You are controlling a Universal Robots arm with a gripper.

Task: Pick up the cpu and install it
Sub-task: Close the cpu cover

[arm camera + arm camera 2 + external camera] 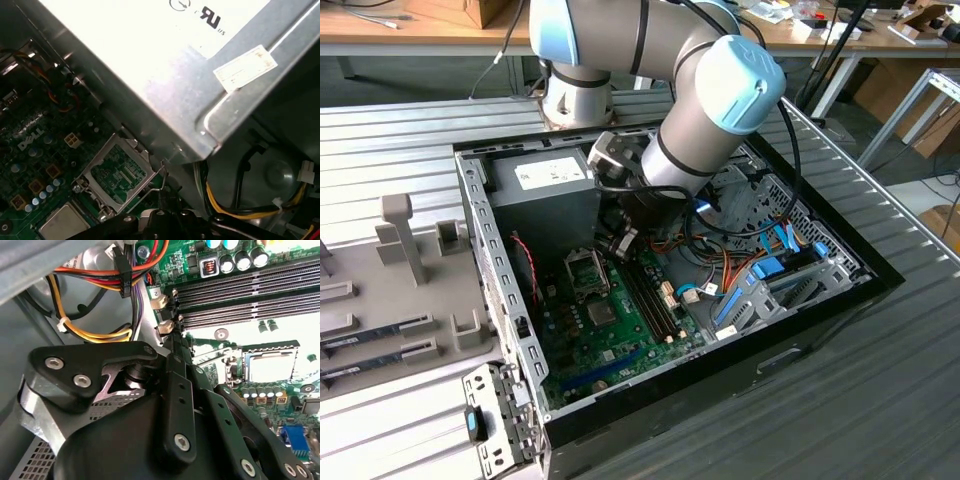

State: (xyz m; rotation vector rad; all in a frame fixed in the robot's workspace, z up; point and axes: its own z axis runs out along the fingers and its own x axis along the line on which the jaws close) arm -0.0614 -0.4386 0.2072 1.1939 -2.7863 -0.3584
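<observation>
Slatted metal desk (880,400) carried an open computer case (770,345), lying on its side. The arm (710,90) reached down into the case from the far side in the exterior view. Grey power-supply box (545,185) sat in the case's far corner, toward the exterior view's left. Green motherboard (610,345) covered the case floor below it. Empty memory slots (250,290) ran in long parallel rows across the board.

The gripper (620,243) hung low over the board, between the power-supply box and the bundle of coloured cables (100,285).

Socket load plate (117,172) stood hinged open, just beside the power-supply box's lower edge. The cpu (62,225) lay flat in the socket next to that plate, pale metal top facing up; in the second wrist view it showed as a bright square (270,367) inside the socket frame.

The fingers (175,390) were drawn together at the tips and apart from the cpu, which lay off to one side of them, not between them. A thin wire socket lever (215,355) ran out from near the fingertips; whether they pinched it could not be told.
</observation>
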